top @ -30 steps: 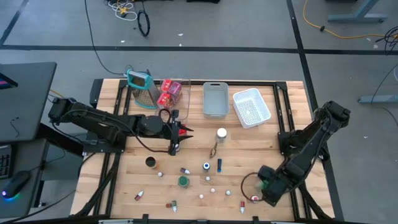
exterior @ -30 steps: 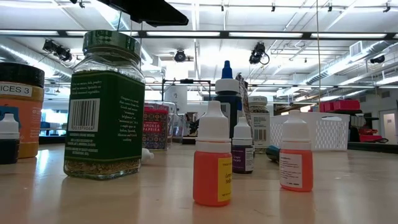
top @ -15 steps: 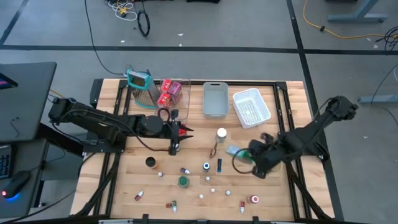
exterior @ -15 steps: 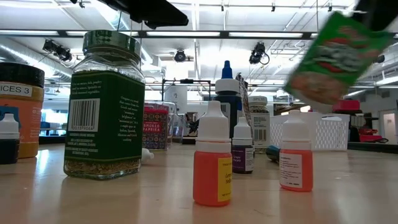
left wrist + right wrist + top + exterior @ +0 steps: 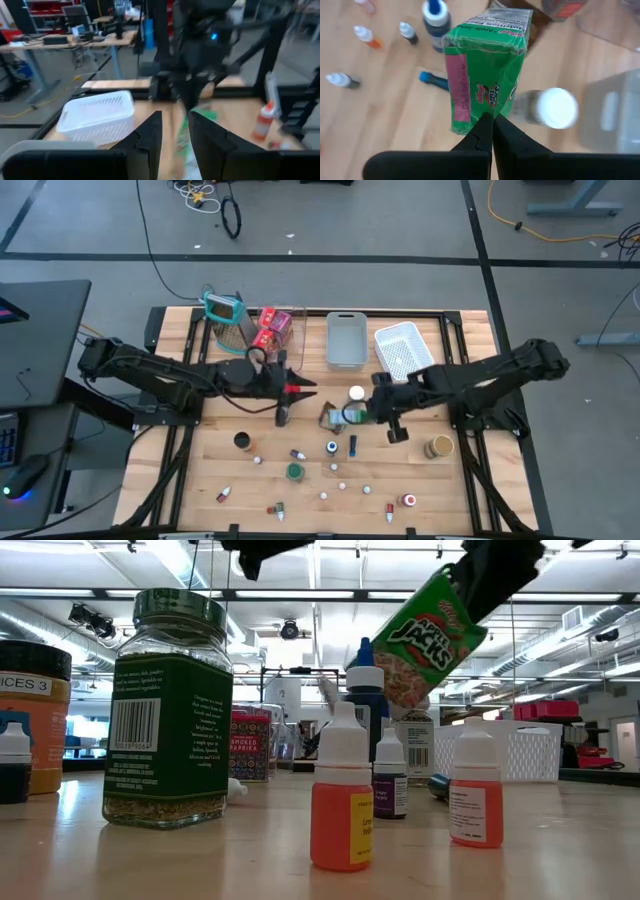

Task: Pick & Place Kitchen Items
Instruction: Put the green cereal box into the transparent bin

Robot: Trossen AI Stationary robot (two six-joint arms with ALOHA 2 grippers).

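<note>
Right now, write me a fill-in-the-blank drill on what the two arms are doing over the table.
1. The right gripper is shut on a ____ Apple Jacks box.
2. In the low view that box hangs in the air, ____ the table.
3. The left gripper waits near the table's middle, its fingers ____.
4. The white basket sits beside the ____ bin.

Missing words: green; above; open; grey
</note>
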